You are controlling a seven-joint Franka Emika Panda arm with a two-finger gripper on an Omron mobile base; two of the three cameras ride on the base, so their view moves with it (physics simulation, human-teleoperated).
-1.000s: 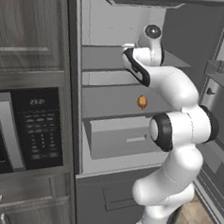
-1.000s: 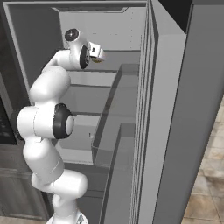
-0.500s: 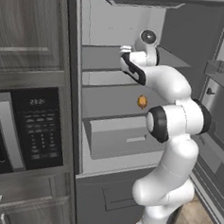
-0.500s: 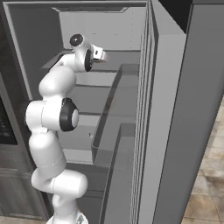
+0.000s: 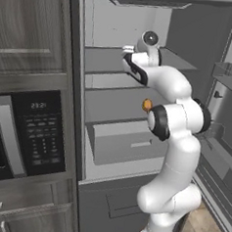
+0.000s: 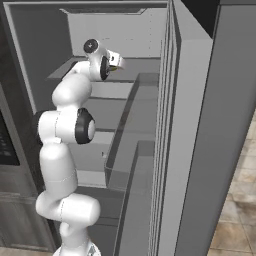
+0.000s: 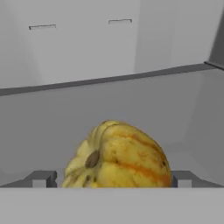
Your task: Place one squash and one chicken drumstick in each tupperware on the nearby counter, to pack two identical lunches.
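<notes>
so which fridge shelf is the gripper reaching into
The upper shelf, where the gripper straddles the yellow-orange squash. The shelf below holds just a small orange item near its front edge.

In front of me stands an open grey fridge (image 5: 118, 35) with pale back walls and flat grey shelves (image 5: 114, 105) stacked one above another; a closed drawer (image 5: 128, 146) sits below them. Its open door (image 6: 200, 125) swings out on the right, with shelf bins (image 6: 125, 140) along its inner face. To the left I see a dark wood-grain cabinet (image 5: 28, 28) above a built-in black microwave (image 5: 23, 131) with a pale handle and a lit clock panel. Below that are grey drawer fronts (image 5: 28, 205). The floor (image 6: 237, 200) is beige tile. The light is even and soft.
</notes>
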